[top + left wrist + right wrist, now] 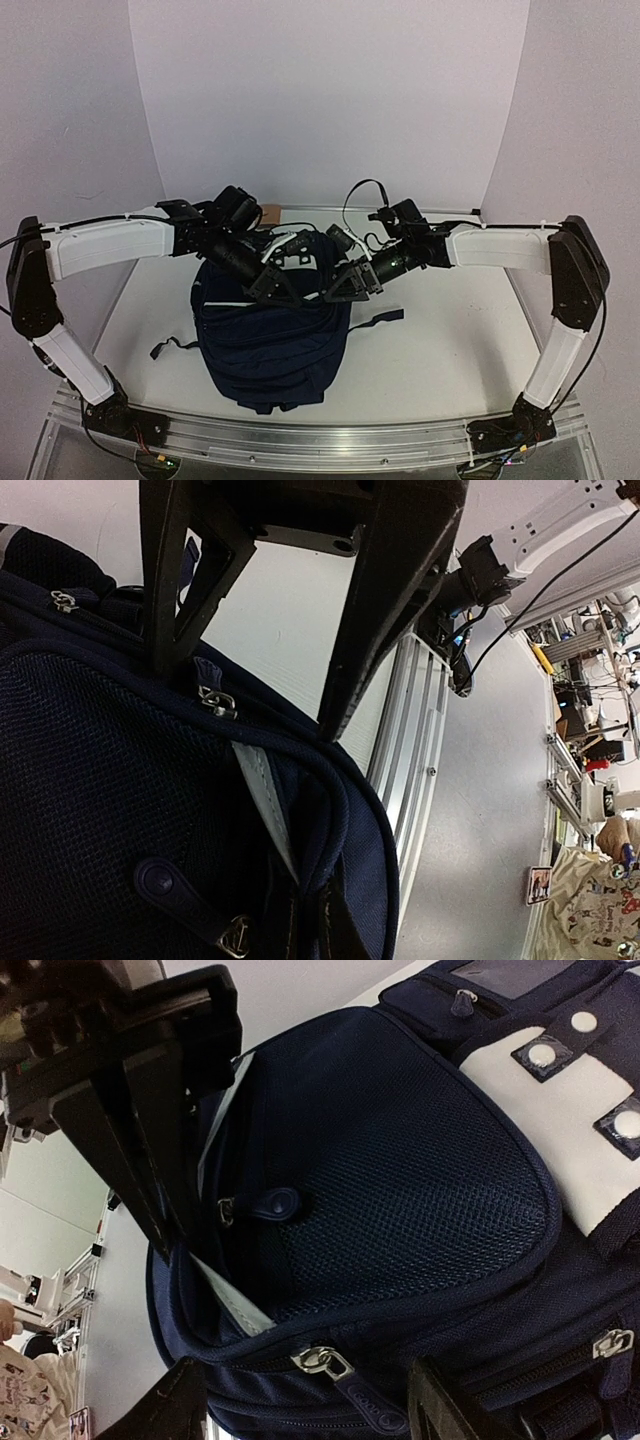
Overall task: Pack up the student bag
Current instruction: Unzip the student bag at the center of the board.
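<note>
The student bag (270,345), a navy backpack, lies in the middle of the table with its top toward the arms' grippers. My left gripper (283,283) is shut on the rim of the bag's open mesh-fronted pocket, beside the grey lining (262,790). Its fingertips are nearly hidden in the fabric in the left wrist view (305,920). My right gripper (340,285) is open just beside it. In the right wrist view (310,1380) its fingers straddle a silver zipper slider (320,1360) without touching it. White panels with snaps (540,1100) show on the bag's front.
Dark straps trail from the bag to the left (170,347) and right (385,317). A small brown object (270,212) sits at the back behind the left arm. A metal rail (300,440) runs along the near edge. White walls enclose the table.
</note>
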Controlling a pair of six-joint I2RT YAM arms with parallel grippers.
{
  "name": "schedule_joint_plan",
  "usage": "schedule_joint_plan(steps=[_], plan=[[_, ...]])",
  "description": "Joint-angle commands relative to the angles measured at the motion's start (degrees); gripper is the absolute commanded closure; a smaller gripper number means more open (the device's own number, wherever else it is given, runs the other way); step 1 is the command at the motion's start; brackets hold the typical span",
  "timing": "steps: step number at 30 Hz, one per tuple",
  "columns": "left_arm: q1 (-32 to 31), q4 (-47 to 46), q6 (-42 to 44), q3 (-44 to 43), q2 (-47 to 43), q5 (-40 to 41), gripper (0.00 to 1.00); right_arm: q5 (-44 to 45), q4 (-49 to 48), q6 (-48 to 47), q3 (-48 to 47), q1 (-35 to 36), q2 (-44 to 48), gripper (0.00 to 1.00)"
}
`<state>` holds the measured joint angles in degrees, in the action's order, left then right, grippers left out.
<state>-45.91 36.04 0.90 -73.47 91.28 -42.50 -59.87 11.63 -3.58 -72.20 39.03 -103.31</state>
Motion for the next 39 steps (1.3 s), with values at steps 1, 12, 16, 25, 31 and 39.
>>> schedule_joint_plan(steps=[1, 12, 16, 25, 31, 39], plan=[[0.13, 1.20, -2.68, -4.15, -0.26, -4.19, 1.00, -2.50, -0.60, -2.71, -2.01, 0.01, -1.42, 0.35], [0.89, 0.58, -2.92, -4.28, 0.16, -3.26, 1.00, -3.13, -0.19, -3.54, -1.88, 0.31, -2.53, 0.79], [1.26, -0.12, -3.09, -3.67, 0.16, -2.56, 1.00, -2.55, -0.04, -3.11, -0.88, 0.32, -1.39, 1.00], [1.44, -4.14, -6.26, -3.92, 2.59, 6.12, 1.00, 9.96, -0.11, 1.42, 4.29, 3.63, 5.59, 1.00], [1.44, -7.24, -7.43, -7.25, 8.18, 9.30, 1.00, 22.66, -2.16, 8.86, 8.77, 7.99, 12.82, 1.00], [1.29, -18.19, -14.64, -11.17, 15.84, 3.32, 0.97, 37.57, -13.32, 19.76, 13.20, 13.49, 16.52, 1.00]])
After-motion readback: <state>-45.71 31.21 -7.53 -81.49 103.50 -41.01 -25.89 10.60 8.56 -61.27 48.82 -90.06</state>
